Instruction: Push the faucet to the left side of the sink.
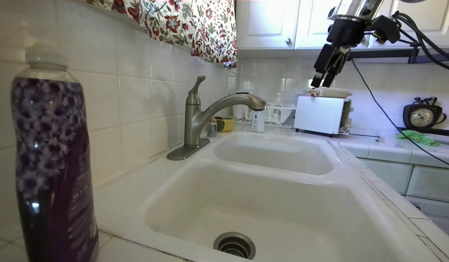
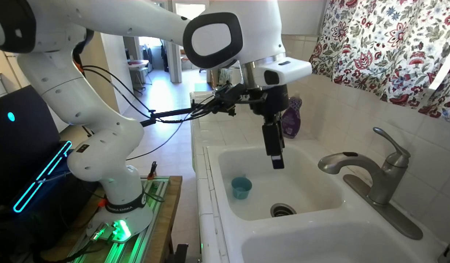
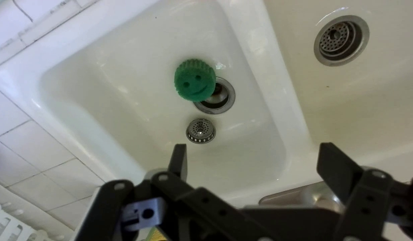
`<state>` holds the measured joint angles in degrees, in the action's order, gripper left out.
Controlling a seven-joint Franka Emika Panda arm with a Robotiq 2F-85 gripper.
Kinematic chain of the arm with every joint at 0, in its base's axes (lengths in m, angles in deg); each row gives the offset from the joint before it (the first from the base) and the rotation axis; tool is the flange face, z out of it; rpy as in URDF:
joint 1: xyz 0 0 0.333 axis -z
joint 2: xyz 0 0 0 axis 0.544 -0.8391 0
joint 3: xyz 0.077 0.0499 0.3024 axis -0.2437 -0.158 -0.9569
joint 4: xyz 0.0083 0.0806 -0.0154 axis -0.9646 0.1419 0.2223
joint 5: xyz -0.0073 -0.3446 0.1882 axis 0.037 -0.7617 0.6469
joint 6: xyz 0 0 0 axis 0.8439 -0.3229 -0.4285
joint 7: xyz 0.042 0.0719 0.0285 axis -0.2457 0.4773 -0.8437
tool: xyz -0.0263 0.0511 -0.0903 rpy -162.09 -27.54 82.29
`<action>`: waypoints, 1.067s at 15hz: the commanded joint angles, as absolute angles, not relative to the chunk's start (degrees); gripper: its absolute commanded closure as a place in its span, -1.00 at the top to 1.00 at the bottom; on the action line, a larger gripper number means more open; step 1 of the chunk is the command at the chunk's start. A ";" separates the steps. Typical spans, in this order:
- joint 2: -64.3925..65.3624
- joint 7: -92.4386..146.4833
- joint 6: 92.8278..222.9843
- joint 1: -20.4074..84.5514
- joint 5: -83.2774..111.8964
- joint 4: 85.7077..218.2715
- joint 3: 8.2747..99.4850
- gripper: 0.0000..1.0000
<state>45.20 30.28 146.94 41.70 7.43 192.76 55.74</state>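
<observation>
The grey metal faucet (image 1: pixel 192 123) stands at the wall side of the sink with its lever upright, also seen in an exterior view (image 2: pixel 387 182). Its spout reaches out over the sink. The white double-basin sink (image 1: pixel 271 175) shows its divider in the wrist view (image 3: pixel 273 77) and its rim in an exterior view (image 2: pixel 283 222). My gripper (image 1: pixel 322 82) points down above the sink, apart from the faucet. In the wrist view the gripper (image 3: pixel 255 155) has its fingers wide apart with nothing between them. The faucet's base plate (image 3: pixel 290 195) shows partly there; the spout is hidden.
A green smiling sponge (image 3: pixel 194 82) and a strainer (image 3: pixel 200 131) lie in one basin. A turquoise cup (image 2: pixel 241 188) is in the other basin. A purple bottle (image 1: pixel 55 171) stands at the sink's end. A white toaster (image 1: pixel 317 114) and dish rack (image 1: pixel 282 112) stand behind.
</observation>
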 commanded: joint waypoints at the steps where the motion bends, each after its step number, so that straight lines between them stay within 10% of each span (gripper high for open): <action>1: 44.82 29.07 148.11 42.67 6.62 192.40 55.66 1.00; 5: 40.98 15.13 154.44 42.76 2.07 188.14 59.76 1.00; 7: 39.36 7.69 158.71 41.75 2.94 187.08 62.22 0.45; 16: 31.30 5.09 167.20 40.58 4.24 184.60 61.32 -0.84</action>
